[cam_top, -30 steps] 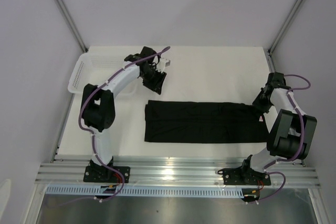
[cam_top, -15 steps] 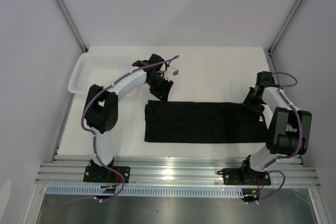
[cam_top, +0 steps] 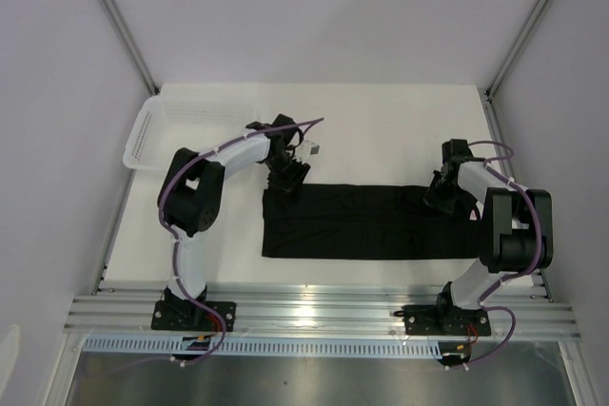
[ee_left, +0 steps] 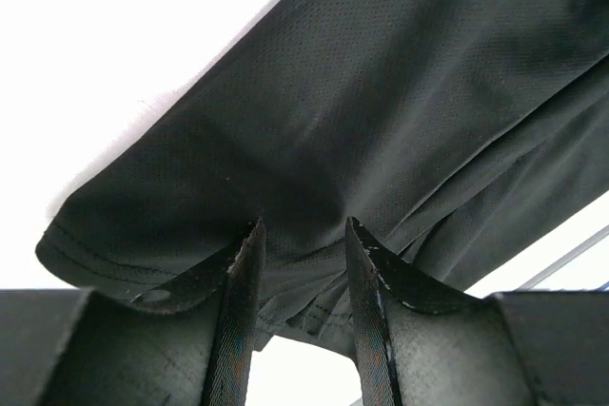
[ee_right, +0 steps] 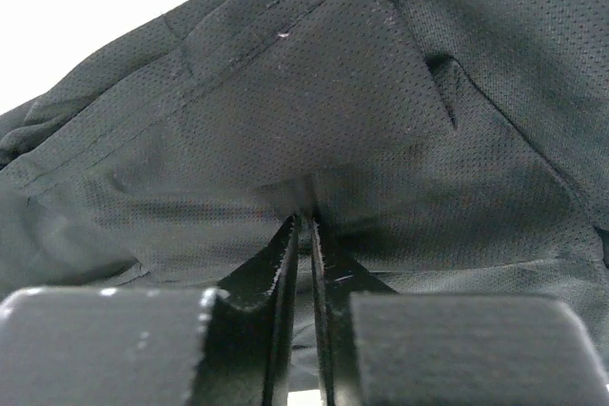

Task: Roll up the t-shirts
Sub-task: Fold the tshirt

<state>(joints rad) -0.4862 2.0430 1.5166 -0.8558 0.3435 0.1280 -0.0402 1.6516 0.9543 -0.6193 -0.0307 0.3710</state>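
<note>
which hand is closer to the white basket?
Left. Left hand at the left end of the t-shirt, just right of the basket; right hand at its opposite end.

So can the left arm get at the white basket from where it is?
Probably yes: the basket sits close by on its left, nothing between, though the left tool is down on the t-shirt.
</note>
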